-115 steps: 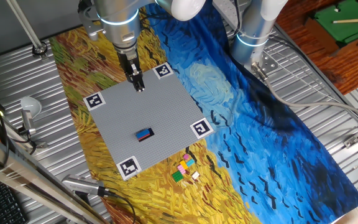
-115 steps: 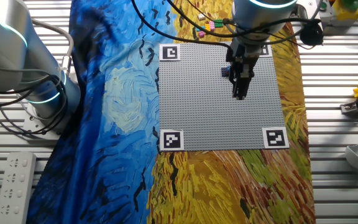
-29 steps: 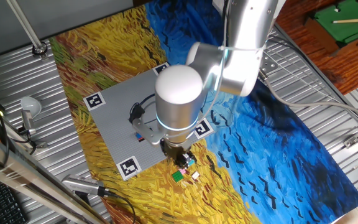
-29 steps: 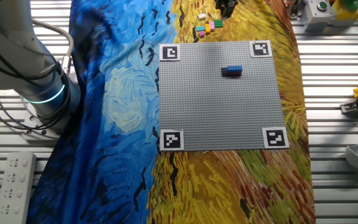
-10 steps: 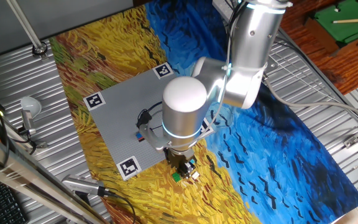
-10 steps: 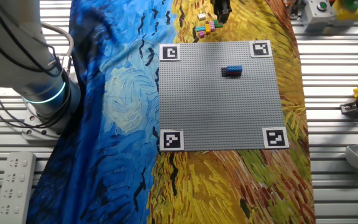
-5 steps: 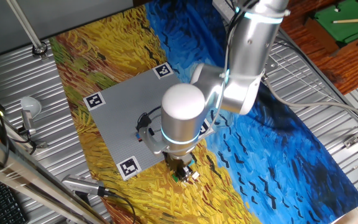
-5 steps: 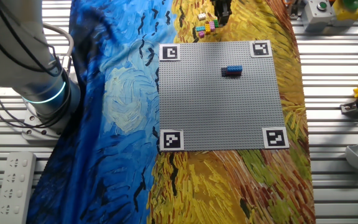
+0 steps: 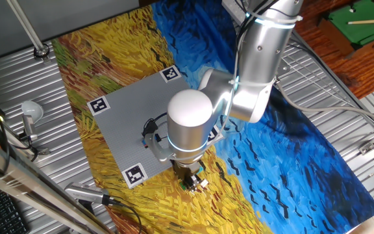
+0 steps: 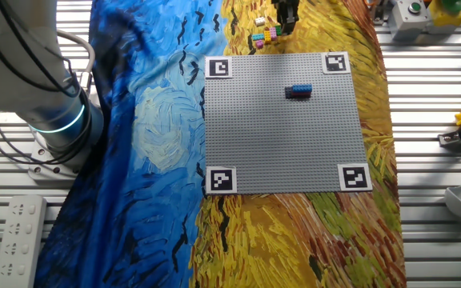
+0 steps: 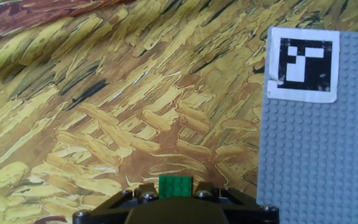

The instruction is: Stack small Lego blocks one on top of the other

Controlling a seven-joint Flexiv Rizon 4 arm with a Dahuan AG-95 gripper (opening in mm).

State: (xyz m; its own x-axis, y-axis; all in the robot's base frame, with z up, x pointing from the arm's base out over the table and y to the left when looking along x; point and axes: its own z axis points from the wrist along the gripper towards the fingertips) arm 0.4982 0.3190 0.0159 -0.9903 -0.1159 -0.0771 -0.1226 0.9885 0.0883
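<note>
1. Lego blocks (image 10: 266,34) lie in a small loose heap on the painted cloth (image 10: 142,120), just off the grey baseplate (image 10: 286,152).
2. A blue and red stack (image 10: 298,91) sits on the baseplate, well apart from the heap.
3. The gripper (image 9: 191,181) is down at the heap; a green block (image 11: 176,185) sits right at its fingertips.
4. I cannot tell whether the fingers pinch it.

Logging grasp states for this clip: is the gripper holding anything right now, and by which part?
Cannot be told. In the hand view a green Lego block sits right at the gripper, but the fingertips are out of sight, so no clamp shows.
</note>
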